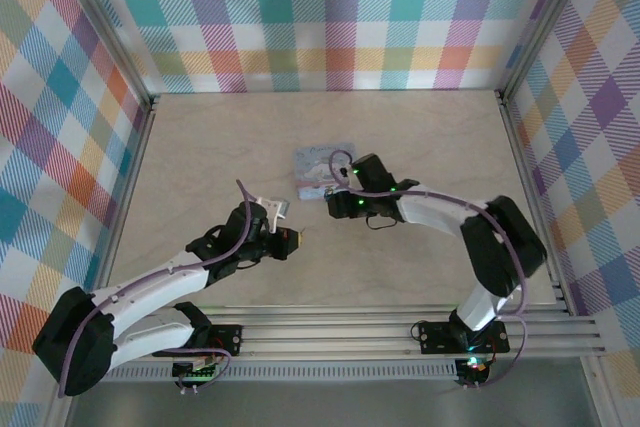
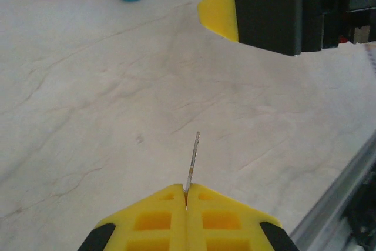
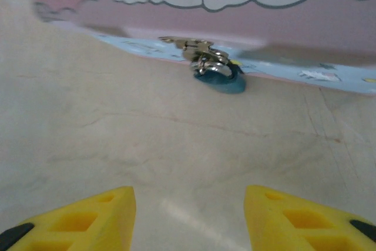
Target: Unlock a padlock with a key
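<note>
The left hand (image 2: 186,195) pinches the key (image 2: 192,160), blade forward. The right hand (image 3: 188,207) gapes empty before the padlock (image 3: 222,77) at the edge of the tin (image 3: 329,22). It should steady the padlock first, then the key can align.

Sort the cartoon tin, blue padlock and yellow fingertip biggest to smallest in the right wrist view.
1. Pale blue cartoon tin box
2. Yellow plastic fingertip, enlarged by nearness
3. Small dark blue padlock
</note>
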